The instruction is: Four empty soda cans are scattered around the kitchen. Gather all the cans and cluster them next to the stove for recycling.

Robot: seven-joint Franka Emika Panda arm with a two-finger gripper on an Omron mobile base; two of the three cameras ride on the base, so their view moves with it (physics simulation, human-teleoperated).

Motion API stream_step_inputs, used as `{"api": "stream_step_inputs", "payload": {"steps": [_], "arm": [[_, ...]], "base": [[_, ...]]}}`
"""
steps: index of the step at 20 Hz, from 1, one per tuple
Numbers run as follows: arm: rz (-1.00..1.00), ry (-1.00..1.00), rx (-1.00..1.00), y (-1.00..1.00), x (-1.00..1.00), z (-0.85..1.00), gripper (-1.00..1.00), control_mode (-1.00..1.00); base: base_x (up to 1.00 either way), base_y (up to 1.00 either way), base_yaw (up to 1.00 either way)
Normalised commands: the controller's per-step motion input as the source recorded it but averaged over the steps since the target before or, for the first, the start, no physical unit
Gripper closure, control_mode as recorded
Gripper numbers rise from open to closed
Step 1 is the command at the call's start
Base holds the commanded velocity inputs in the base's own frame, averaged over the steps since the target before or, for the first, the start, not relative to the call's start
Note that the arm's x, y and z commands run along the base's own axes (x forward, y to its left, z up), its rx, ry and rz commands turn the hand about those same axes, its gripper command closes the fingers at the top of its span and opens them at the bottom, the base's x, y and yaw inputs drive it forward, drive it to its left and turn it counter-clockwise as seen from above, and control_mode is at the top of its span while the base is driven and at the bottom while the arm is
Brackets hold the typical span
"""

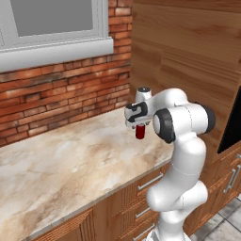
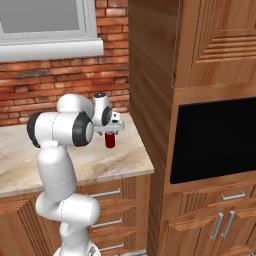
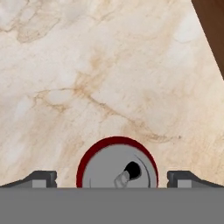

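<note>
From behind the arm on its left, you are looking forward and down across the marble counter (image 1: 70, 164) toward the brick wall (image 1: 61, 99). The right base view is facing the same counter corner beside the tall wooden cabinet (image 2: 150, 75). The hand camera is looking straight down, close above the soda can (image 3: 117, 168).

My bench (image 3: 87, 65) looks like smooth, veined marble. The soda can (image 3: 117, 168) below my hand has a matt grey metal top. Brick wall (image 1: 56, 94) is rough.
</note>
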Motion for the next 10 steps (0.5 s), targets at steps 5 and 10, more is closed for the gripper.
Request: {"api": "stream_step_inputs", "payload": {"steps": [5, 10], "arm": [[0.0, 0.0, 0.0, -0.05, 0.1, -0.04, -1.0, -1.0], [0.0, 0.02, 0.0, -0.05, 0.03, -0.05, -1.0, -1.0]], "base": [[0.0, 0.0, 0.0], [0.0, 0.0, 0.0]]}}
